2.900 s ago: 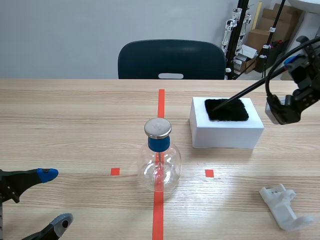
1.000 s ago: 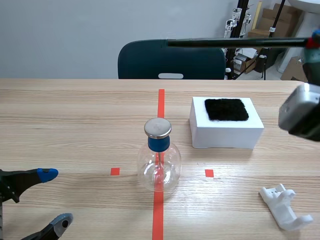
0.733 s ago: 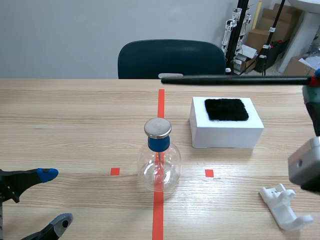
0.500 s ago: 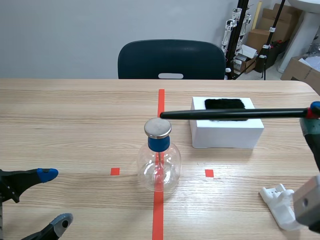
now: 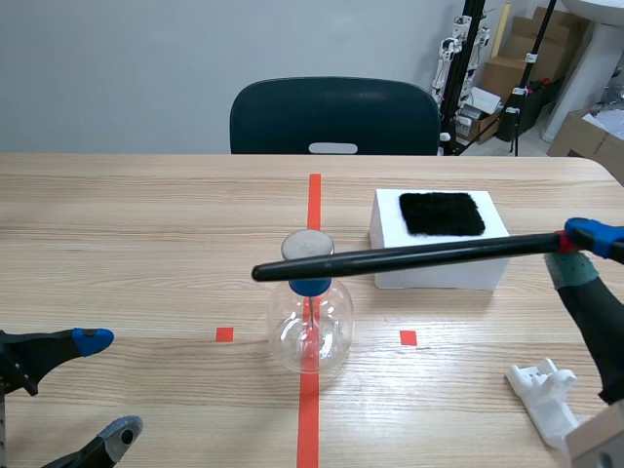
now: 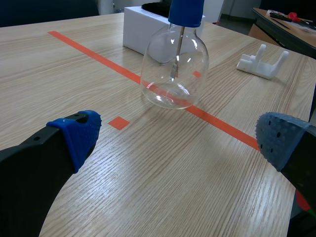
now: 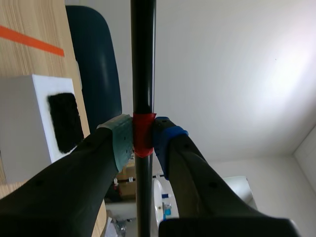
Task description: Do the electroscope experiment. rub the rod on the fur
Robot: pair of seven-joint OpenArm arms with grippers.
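A long black rod (image 5: 409,257) with a red band lies almost level across the scene, its free end just left of the electroscope's metal cap (image 5: 306,245). My right gripper (image 5: 577,246) is shut on the rod's red-banded end at the right edge; the right wrist view shows the rod (image 7: 142,59) pinched between the pads (image 7: 123,140). The electroscope is a clear glass flask (image 5: 310,327) with a blue collar, also ahead of my left gripper (image 6: 173,143) as the flask (image 6: 174,74). Black fur (image 5: 442,213) sits on a white block (image 5: 441,255). My left gripper (image 5: 102,385) stands open at the near left.
A white plastic stand (image 5: 554,398) lies on the table near the right front, under the right arm. A dark blue chair (image 5: 333,117) stands behind the far table edge. Boxes and tripod legs are at the back right.
The right arm lifted the rod off the fur, swung it level, then lowered it and carried it left and nearer until its tip reached the electroscope cap. The left arm stayed still.
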